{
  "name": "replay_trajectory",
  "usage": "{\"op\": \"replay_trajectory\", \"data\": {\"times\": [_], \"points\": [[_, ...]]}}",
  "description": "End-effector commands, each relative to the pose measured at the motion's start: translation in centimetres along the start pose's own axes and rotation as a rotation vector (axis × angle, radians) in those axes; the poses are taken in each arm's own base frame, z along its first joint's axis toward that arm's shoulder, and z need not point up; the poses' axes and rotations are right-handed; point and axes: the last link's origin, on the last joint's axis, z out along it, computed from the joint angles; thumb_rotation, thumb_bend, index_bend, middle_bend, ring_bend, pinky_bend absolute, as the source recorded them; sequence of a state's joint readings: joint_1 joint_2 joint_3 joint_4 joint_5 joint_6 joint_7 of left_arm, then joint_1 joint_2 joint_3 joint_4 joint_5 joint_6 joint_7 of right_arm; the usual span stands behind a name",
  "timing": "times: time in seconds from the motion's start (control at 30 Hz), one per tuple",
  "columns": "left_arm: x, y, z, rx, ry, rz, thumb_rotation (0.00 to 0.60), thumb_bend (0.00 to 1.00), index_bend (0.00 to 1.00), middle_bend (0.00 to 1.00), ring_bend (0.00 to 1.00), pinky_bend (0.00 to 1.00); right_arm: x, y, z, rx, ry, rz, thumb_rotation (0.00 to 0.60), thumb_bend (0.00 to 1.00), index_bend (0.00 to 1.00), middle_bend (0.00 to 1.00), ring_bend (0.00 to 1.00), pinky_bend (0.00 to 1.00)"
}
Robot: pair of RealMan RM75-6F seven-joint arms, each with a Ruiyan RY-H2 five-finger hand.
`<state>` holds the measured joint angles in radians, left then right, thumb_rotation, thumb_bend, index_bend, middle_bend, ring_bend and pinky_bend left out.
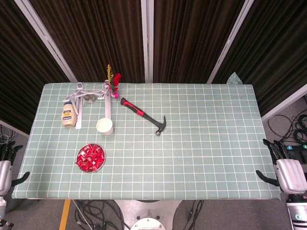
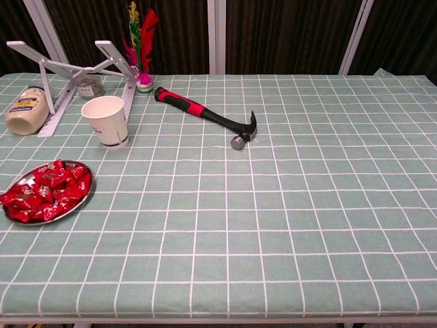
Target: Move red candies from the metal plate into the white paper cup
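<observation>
My two hands sit off the tabletop [image 1: 201,143], which wears a green cloth with a white grid. My left hand [image 1: 5,170] hangs beside the near-left corner, and my right hand [image 1: 287,172] beside the near-right corner — both show only in the head view. Each holds nothing; the dark fingers [image 1: 272,149] of the right hand point away from me and look spread, while the left hand is cut by the frame edge, but its fingers look spread too.

I take the white paper cup [image 2: 106,121] as my landmark. It stands upright with its mouth open. The round metal plate [image 2: 76,203] lies nearer to me than the cup and slightly left, apart from it, heaped with red wrapped candies [image 2: 46,191]. Left of the cup lies a cream squeeze bottle with a yellow label [image 2: 27,109], on its side. Behind the cup stands a grey folding metal stand [image 2: 75,67], with a red-and-green feathered shuttlecock [image 2: 141,41] at its right end. Right of the cup — well apart — lies a black-and-red claw hammer [image 2: 208,117], its head furthest from the cup.
</observation>
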<state>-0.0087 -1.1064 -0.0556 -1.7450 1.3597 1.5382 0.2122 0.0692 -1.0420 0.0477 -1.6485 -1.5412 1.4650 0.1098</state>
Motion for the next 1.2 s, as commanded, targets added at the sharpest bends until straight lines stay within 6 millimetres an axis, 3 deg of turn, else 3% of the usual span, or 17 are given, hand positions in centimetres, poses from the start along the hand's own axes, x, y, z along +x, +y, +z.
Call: {"op": "replay_trajectory", "data": {"times": [0.03, 0.33, 0.67, 0.73, 0.9, 0.97, 1.07, 1.2], "points": [[0.0, 0.1, -0.1, 0.0, 0.006, -0.001, 0.6, 0.18, 0.25, 0.2, 0.11, 0.16, 0.1, 0.1, -0.2, -0.002, 0.006, 0.002, 0.6, 0.1, 0.08, 0.16, 0.06, 0.23], [-0.3, 0.0, -0.9, -0.018, 0.015, 0.002, 0.6, 0.18, 0.25, 0.2, 0.11, 0.16, 0.5, 0.6, -0.7, 0.002, 0.017, 0.002, 0.6, 0.1, 0.08, 0.16, 0.06, 0.23], [-1.0, 1.4, 0.0, -0.092, -0.004, 0.02, 0.6, 0.18, 0.25, 0.2, 0.12, 0.19, 0.9, 0.8, -0.9, 0.009, 0.025, -0.003, 0.6, 0.1, 0.08, 0.16, 0.06, 0.23], [-1.3, 2.3, 0.6, -0.14, -0.011, 0.028, 0.6, 0.18, 0.25, 0.21, 0.16, 0.27, 0.9, 0.8, -0.9, 0.011, 0.023, -0.004, 0.6, 0.1, 0.08, 0.16, 0.06, 0.23], [-2.0, 4.7, 2.5, -0.281, -0.051, 0.066, 0.6, 0.18, 0.29, 0.29, 0.38, 0.81, 1.0, 0.8, -1.0, 0.015, 0.023, -0.009, 0.6, 0.1, 0.08, 0.16, 0.06, 0.23], [-2.4, 5.5, 3.4, -0.326, -0.072, 0.078, 0.6, 0.18, 0.32, 0.32, 0.48, 0.93, 1.1, 0.8, -1.0, 0.015, 0.024, -0.011, 0.6, 0.1, 0.08, 0.16, 0.06, 0.23], [-3.2, 7.2, 4.9, -0.4, -0.108, 0.075, 0.6, 0.18, 0.34, 0.36, 0.64, 1.0, 1.1, 0.8, -1.2, 0.013, 0.024, -0.012, 0.6, 0.1, 0.08, 0.16, 0.06, 0.23], [-4.5, 9.8, 6.6, -0.497, -0.163, 0.072, 0.6, 0.18, 0.35, 0.38, 0.67, 1.0, 1.1, 1.0, -1.4, 0.006, 0.018, -0.013, 0.6, 0.1, 0.08, 0.16, 0.06, 0.23]]}}
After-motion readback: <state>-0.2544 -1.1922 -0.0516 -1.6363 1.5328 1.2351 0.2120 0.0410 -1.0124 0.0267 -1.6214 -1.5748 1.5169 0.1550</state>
